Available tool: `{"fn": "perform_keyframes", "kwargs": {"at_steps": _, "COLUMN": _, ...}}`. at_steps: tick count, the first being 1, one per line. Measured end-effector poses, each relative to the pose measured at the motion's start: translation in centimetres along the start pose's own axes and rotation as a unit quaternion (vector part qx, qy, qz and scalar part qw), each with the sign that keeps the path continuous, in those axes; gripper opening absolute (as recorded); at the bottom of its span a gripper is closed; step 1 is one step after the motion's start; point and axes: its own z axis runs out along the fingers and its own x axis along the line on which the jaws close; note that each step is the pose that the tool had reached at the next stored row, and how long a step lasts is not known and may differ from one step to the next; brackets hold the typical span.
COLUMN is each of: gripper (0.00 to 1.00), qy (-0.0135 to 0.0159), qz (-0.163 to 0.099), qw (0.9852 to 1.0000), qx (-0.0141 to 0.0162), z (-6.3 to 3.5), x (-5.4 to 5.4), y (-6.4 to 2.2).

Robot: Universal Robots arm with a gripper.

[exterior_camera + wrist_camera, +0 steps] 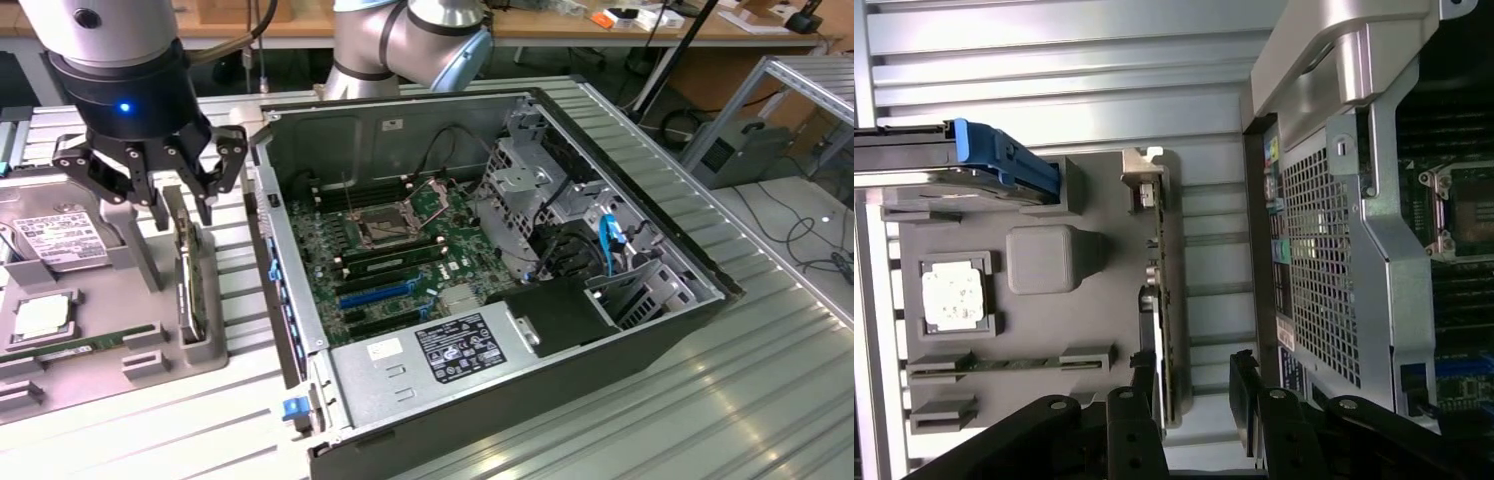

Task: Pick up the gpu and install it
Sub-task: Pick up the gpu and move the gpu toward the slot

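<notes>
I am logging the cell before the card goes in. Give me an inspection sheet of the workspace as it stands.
Surface: ribbed metal table carrying a grey tray and an open PC case.
Job's things: gpu stands on edge in the tray, not installed.
Clutter: hard drive, CPU and memory stick in the tray.
Grippers: gripper open over the gpu, holding nothing.
Cables: blue cable inside the case; loose cables on the floor.
Surroundings: benches behind; metal frame.

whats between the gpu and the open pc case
The gray tray's lip, then a bare strip of ribbed metal table; the wrist view shows it between gpu and case.
</notes>
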Motion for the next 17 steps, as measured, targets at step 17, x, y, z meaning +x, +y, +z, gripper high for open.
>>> {"fn": "perform_keyframes", "kwargs": {"at_steps": 17, "gripper": 0.43, "qy": 0.0000, "qz": 0.000, "qw": 1.0000, "qx": 0.0000, "z": 0.66, "x": 0.21, "y": -0.04}}
